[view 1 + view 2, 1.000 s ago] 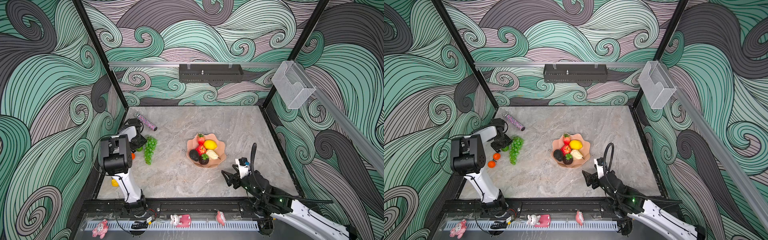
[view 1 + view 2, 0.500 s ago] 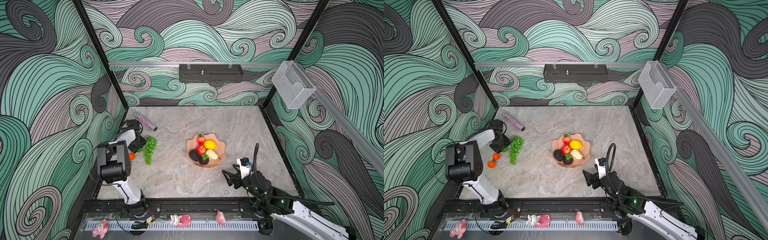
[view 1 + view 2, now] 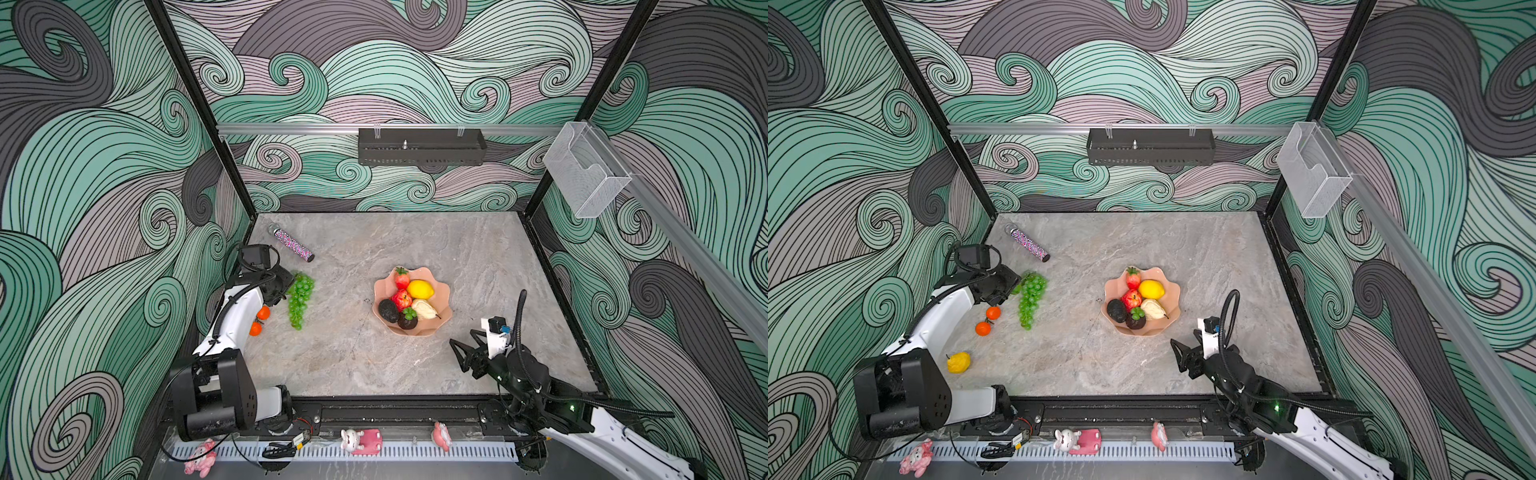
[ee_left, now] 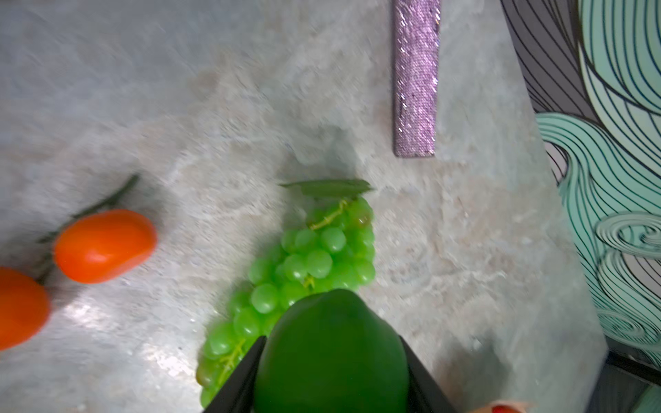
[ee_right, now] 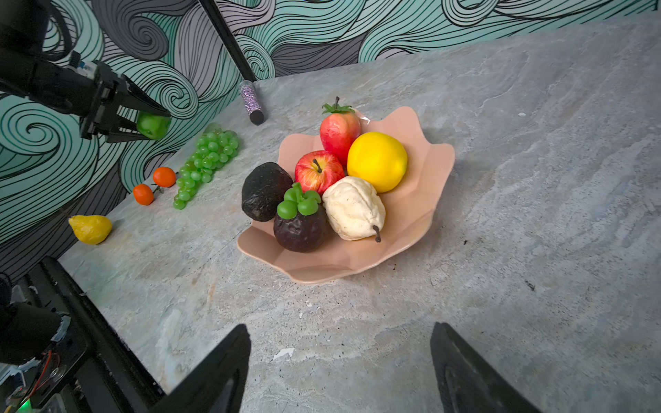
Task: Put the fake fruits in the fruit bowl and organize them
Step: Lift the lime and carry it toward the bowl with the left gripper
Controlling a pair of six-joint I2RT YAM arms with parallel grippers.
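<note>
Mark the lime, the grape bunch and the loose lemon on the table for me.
lime (image 4: 332,354): left wrist view, middle of its green skin.
grape bunch (image 3: 1030,298): in a top view, middle of the cluster.
loose lemon (image 3: 958,362): in a top view, middle of its body.

Left pincer (image 5: 155,125) gripping (aloft), right pincer (image 5: 340,327) spread

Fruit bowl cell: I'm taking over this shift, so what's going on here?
The left gripper is shut on a green lime, held above the grape bunch at the left of the table. The right gripper hangs open and empty near the fruit bowl, which holds six fruits. The grape bunch, two oranges and a yellow lemon lie outside it.
</note>
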